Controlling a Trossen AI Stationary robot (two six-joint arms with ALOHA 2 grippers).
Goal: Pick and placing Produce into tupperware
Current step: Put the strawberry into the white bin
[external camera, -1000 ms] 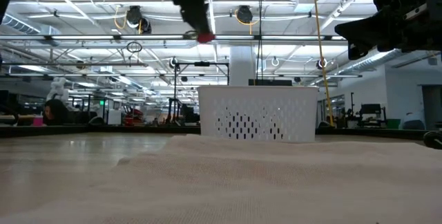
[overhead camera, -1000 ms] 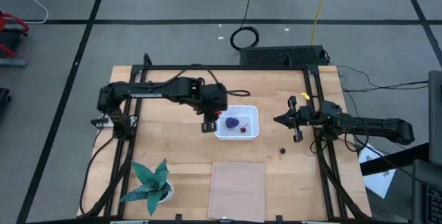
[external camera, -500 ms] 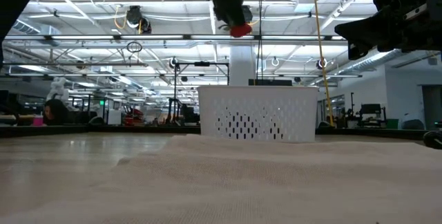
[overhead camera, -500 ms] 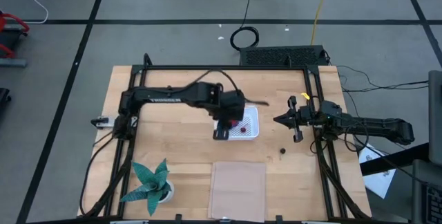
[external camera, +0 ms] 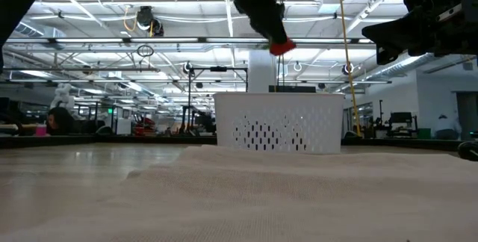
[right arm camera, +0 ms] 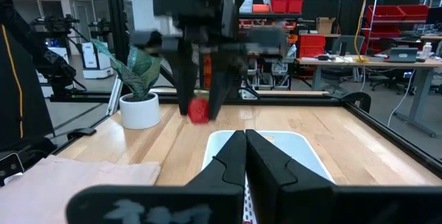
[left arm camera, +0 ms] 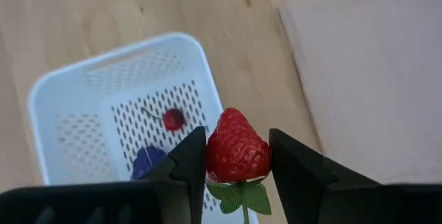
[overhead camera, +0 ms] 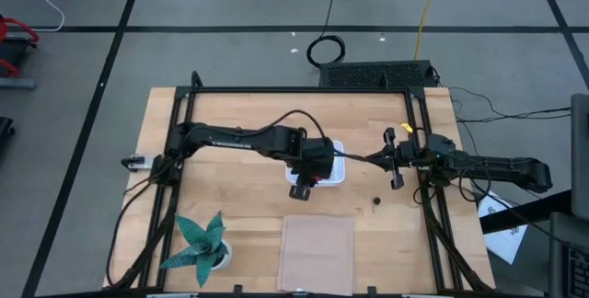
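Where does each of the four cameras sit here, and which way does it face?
High view: overhead, looking down; both arms and the wooden table show.
Low view: table height, facing the white perforated plastic container; left gripper hangs above.
Left wrist view: looks down past its own fingers at the red toy strawberry.
Right wrist view: looks across its shut right gripper.
All four share the container.

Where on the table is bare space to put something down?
Bare wood lies between the plant and the basket, and along the far edge behind the left arm. It is crowded at the basket, where the left tool holds a strawberry above it. Near the mat lies one small ball.
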